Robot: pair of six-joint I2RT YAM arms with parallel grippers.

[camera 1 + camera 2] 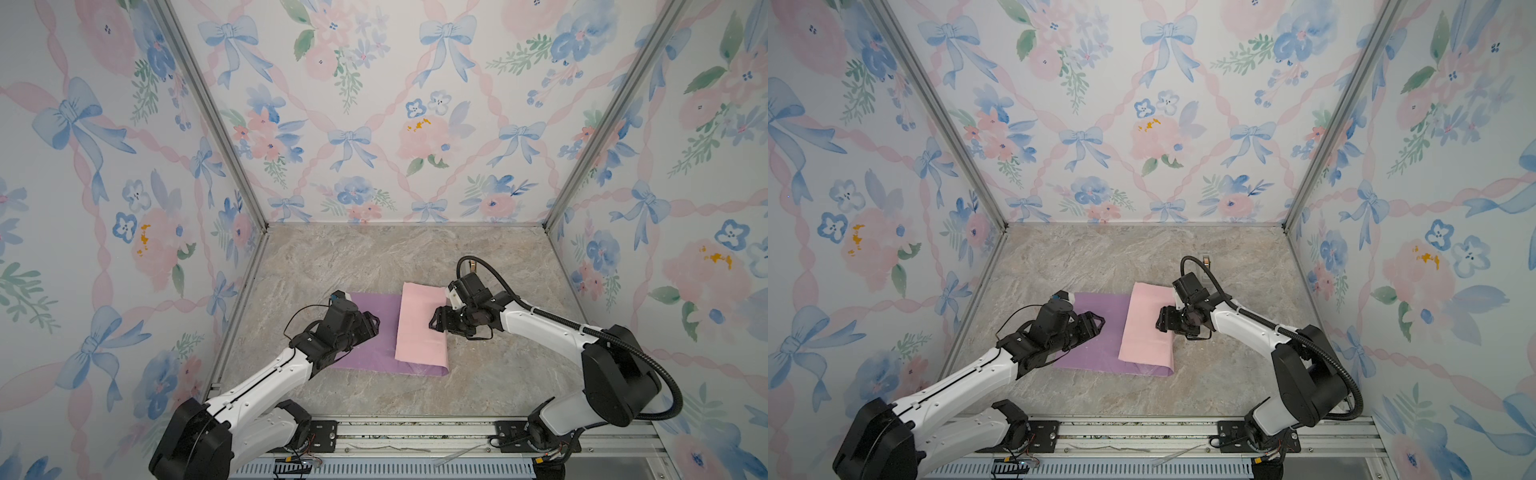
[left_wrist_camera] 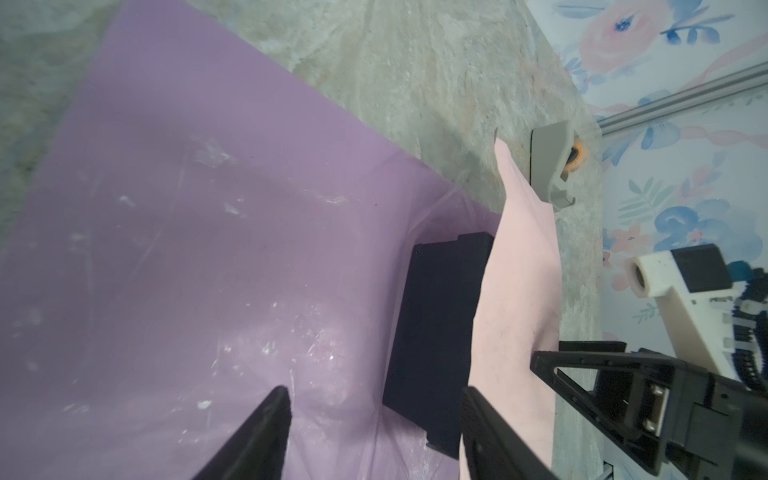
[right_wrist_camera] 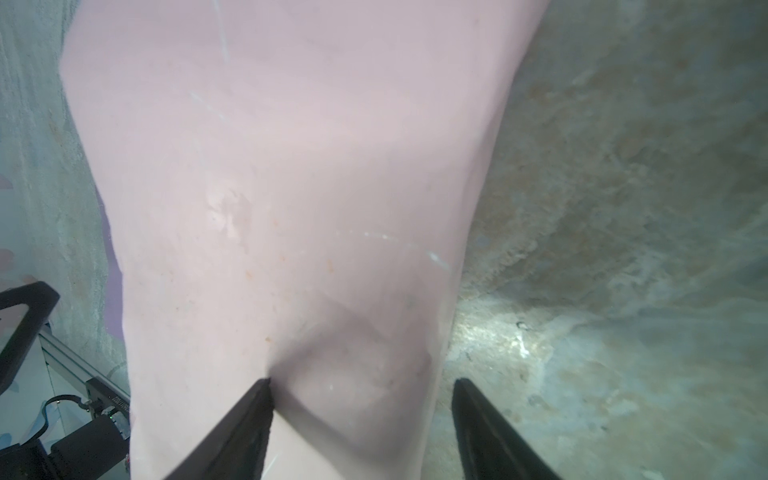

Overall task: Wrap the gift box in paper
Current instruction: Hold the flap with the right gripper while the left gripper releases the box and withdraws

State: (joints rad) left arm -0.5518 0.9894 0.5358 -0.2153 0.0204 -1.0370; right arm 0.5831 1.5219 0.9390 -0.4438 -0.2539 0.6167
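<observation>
Lilac paper (image 1: 365,336) is spread flat on the marble table (image 1: 353,257), with its pale pink side folded over the gift box (image 2: 436,332). The box is only glimpsed in the left wrist view, dark and tucked under that flap. The left gripper (image 2: 374,390) is held over the lilac part, jaws spread, nothing in them. The right gripper (image 3: 361,380) is set at the flap's right edge, jaws wide too. One fingertip (image 3: 249,415) is dug into the pink paper, but nothing looks clamped. A beige tape dispenser (image 2: 548,166) is seen near the flap's far corner.
</observation>
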